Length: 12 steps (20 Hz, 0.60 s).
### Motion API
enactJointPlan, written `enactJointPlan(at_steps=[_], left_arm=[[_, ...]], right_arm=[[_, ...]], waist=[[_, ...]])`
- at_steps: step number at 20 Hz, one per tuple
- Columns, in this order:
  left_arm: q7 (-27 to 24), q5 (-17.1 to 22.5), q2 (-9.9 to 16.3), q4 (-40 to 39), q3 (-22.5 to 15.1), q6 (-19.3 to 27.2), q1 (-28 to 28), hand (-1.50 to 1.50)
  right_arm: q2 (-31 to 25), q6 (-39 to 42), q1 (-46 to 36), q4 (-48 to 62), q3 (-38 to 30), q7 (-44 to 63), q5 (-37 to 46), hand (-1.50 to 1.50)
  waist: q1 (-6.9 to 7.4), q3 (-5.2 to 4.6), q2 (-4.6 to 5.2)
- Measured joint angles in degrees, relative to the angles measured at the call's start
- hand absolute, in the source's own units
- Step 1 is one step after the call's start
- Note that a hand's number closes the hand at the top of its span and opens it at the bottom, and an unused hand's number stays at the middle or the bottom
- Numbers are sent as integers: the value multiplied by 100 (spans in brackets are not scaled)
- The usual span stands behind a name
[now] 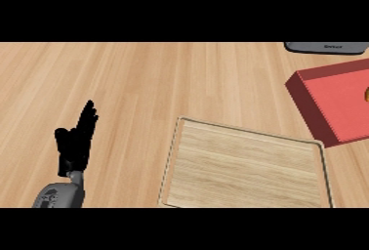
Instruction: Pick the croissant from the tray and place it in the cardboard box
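A shallow wooden tray lies on the counter at the lower middle and right, and nothing lies on its visible surface. A red box stands at the right edge, partly cut off. Inside it, at the very edge of the view, a small orange-brown piece shows; I cannot tell what it is. My left hand rests open at the lower left, fingers straight and pointing up, well left of the tray. The right hand does not show.
A dark grey object with a light label sits at the top right edge, behind the red box. Bare wooden counter spreads across the left and top of the view.
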<state>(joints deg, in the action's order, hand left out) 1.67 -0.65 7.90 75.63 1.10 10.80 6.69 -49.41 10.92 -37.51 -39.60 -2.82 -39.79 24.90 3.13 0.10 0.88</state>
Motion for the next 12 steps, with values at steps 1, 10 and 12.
enactJointPlan(at_steps=[1,10,12], left_arm=[[-6,-13,-7,-26,-2,7,33,0],[-31,3,8,-86,79,12,51,0],[-78,-3,-6,-122,85,21,25,0]], right_arm=[[43,79,-125,254,7,-94,23,-150],[382,878,-829,1640,-403,-843,-449,-150],[328,1151,-957,1821,-564,-746,-685,-150]], waist=[[0,3,5],[-33,11,9],[-52,10,6]])
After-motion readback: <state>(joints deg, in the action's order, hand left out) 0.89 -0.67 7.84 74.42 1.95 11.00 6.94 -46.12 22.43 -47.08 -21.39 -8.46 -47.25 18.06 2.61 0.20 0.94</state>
